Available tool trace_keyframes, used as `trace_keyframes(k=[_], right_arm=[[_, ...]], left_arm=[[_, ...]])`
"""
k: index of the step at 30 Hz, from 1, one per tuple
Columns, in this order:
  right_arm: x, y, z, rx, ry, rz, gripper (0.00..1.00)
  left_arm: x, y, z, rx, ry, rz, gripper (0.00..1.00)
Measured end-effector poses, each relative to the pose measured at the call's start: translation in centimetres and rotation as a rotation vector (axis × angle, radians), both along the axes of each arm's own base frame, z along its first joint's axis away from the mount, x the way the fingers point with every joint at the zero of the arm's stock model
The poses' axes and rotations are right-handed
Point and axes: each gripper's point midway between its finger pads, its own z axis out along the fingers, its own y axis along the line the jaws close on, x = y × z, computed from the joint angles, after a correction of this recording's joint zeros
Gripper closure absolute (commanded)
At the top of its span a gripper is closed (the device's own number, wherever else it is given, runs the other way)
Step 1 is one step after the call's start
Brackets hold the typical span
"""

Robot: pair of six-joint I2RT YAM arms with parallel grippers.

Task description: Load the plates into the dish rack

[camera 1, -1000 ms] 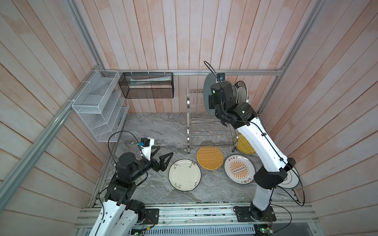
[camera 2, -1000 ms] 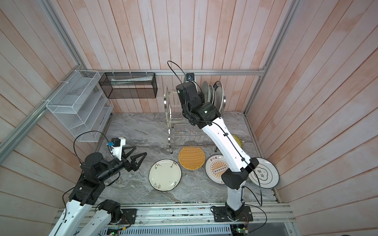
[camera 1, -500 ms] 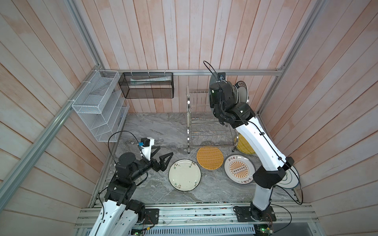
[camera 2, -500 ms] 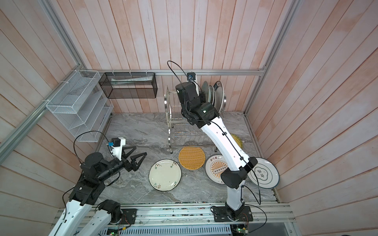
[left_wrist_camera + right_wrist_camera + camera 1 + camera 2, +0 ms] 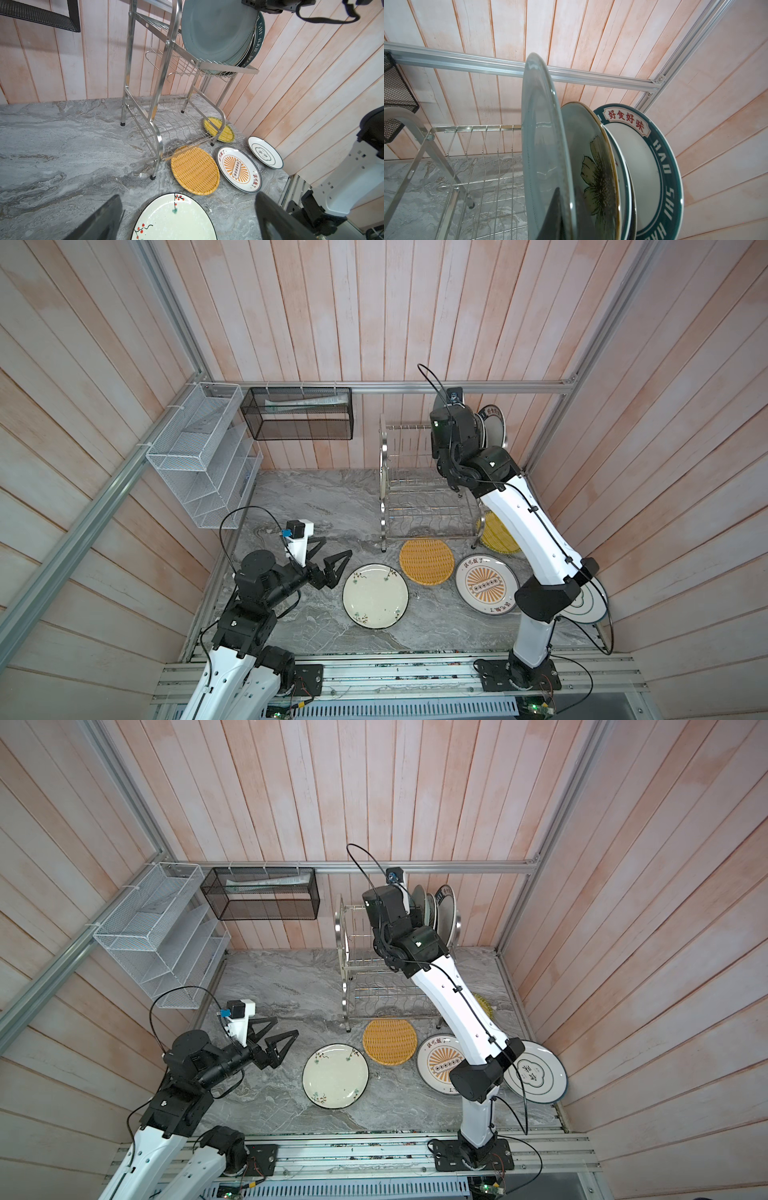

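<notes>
Right jaws are up at the top tier of the dish rack (image 5: 415, 506), pinched tight on the rim of a plain grey-blue plate (image 5: 542, 145). The plate stands on edge at the left end of the row parked there. Can't tell if it's actually seated between the prongs.

Right behind it is a grey-green plate (image 5: 593, 166) with a big pale flower, then a white one that's mostly hidden. After that comes a teal-rimmed plate (image 5: 662, 166) with 好食好味 in red on a cream label and "HAO SHI HA…" in white round the rim, the rest cut off.

Left jaws are spread as wide as they go with nothing in them, hovering over the counter (image 5: 307, 497) just beside the cream plate (image 5: 376, 597) with red berries on a twig.

Also lying flat on the counter:
- an orange woven-pattern plate (image 5: 426, 560), its edge tucked under the rack's front rail
- a sunburst plate (image 5: 486, 587), with red characters top and bottom that look like 该吃饭了
- a blue-ringed plate (image 5: 536, 1073), with dark characters in the middle too small to read
- a yellow woven plate (image 5: 218, 129), by the rack's right front leg
</notes>
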Motion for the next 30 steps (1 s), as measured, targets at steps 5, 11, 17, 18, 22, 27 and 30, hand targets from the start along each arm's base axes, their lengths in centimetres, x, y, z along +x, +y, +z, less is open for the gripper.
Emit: trace_keyframes(k=[5, 11, 17, 18, 22, 27, 30], right_arm=[[0.3, 0.2, -0.9, -0.004, 0.015, 0.002, 1.0], [0.3, 0.2, -0.8, 0.001, 0.009, 0.003, 1.0], [0.2, 0.4, -0.7, -0.011, 0.01, 0.015, 1.0], [0.2, 0.4, -0.6, -0.017, 0.011, 0.02, 1.0], [0.0, 0.4, -0.4, -0.024, 0.01, 0.025, 1.0], [-0.3, 0.0, 0.5, -0.043, -0.006, 0.029, 1.0], [-0.6, -0.1, 1.4, -0.052, -0.022, 0.033, 1.0]], left_arm=[[-0.1, -0.1, 0.0, -0.001, 0.0, -0.006, 0.0], [-0.1, -0.2, 0.0, -0.002, 0.002, -0.012, 0.0], [-0.1, -0.1, 0.0, -0.002, 0.002, -0.011, 0.0], [-0.1, -0.1, 0.0, -0.002, 0.002, -0.011, 0.0], [-0.1, -0.1, 0.0, -0.002, 0.002, -0.011, 0.0], [0.0, -0.2, -0.1, -0.001, 0.006, -0.011, 0.0], [0.0, -0.2, -0.2, 0.0, 0.01, -0.011, 0.0]])
